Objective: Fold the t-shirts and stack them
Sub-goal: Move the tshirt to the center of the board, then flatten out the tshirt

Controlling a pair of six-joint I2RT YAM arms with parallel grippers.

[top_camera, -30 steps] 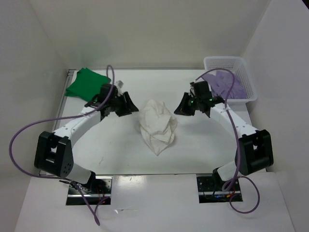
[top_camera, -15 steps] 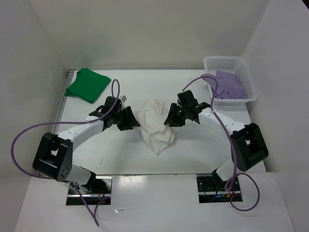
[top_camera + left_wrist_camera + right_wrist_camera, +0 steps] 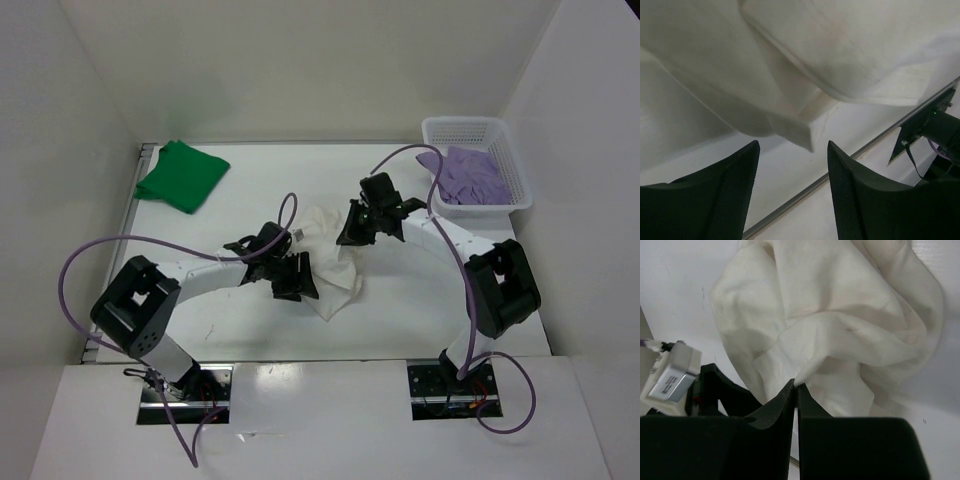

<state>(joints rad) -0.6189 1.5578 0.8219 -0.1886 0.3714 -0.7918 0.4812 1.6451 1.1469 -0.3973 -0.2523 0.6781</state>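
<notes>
The overhead view places the crumpled white cloth t-shirt (image 3: 328,262) at mid-table on the white table (image 3: 230,322), with the left gripper (image 3: 298,283) at its near left edge and the right gripper (image 3: 352,230) at its far right edge. That view does not resolve either set of jaws. The left wrist view does: the left gripper (image 3: 793,146) has its jaws spread apart and holding nothing, and a hemmed edge of the white shirt (image 3: 790,127) hangs just above the gap. The right wrist view shows the right gripper (image 3: 795,385) with its jaws pressed together, nipping the edge of a fold in the white shirt (image 3: 840,325). Only the overhead view covers the remaining items. A folded bright green cloth t-shirt (image 3: 182,176) lies flat at the far left corner. The white plastic lattice basket (image 3: 463,124) sits at the far right corner and contains the bunched pale lavender cloth t-shirt (image 3: 470,176).
</notes>
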